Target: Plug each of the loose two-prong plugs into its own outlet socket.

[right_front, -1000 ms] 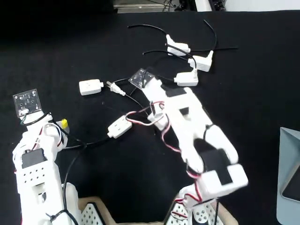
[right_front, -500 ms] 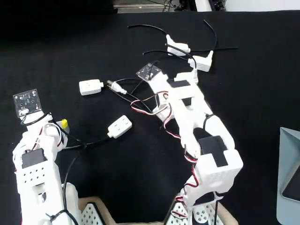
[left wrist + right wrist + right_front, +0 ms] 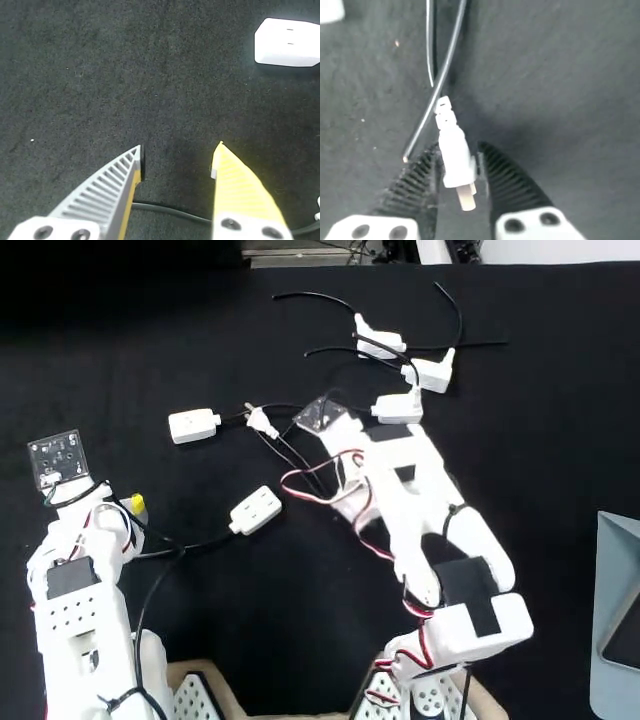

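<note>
White plug sat clamped by its body in the right gripper, lower middle of its wrist frame, guess to keep prongs free. Left gripper hung apart near a socket.

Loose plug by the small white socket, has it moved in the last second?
Yes. The plug shifted to the right, away from the socket, which stayed put.

The left gripper hung low with fingers spread; the right gripper, arm stretched forward, pinched a white plug.
</note>
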`<act>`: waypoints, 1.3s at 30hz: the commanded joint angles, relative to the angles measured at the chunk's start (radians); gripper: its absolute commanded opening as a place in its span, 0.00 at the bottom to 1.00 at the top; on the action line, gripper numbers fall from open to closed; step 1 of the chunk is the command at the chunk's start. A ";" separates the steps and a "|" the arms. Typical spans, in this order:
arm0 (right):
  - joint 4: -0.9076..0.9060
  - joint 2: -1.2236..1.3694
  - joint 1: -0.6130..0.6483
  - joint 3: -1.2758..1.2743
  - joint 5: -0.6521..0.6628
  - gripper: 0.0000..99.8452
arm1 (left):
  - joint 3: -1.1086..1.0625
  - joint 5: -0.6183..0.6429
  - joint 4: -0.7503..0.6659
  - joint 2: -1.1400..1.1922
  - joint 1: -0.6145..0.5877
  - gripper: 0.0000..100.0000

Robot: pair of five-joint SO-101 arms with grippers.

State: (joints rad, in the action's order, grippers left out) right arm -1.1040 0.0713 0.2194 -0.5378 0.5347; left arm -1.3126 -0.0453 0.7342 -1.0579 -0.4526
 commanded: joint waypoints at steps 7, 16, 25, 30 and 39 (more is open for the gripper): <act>-0.009 -0.056 0.084 -0.039 -0.100 0.17 | 0.005 0.006 -0.025 -0.015 -0.002 0.23; -0.009 -0.047 0.084 -0.005 -0.098 0.17 | 0.005 0.005 -0.023 -0.015 -0.002 0.23; 0.020 -0.053 0.081 -0.010 -0.044 0.03 | 0.005 0.005 -0.025 -0.015 -0.002 0.23; 0.018 -0.058 0.069 -0.010 -0.031 0.01 | 0.005 0.003 -0.025 -0.015 -0.002 0.23; -0.068 -0.058 0.035 -0.010 -0.031 0.03 | 0.005 0.003 -0.025 -0.015 -0.002 0.23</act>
State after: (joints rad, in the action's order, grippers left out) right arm -1.1408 0.0683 0.2746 -0.5838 0.5040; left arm -1.3126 -0.0453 0.7342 -1.0579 -0.4526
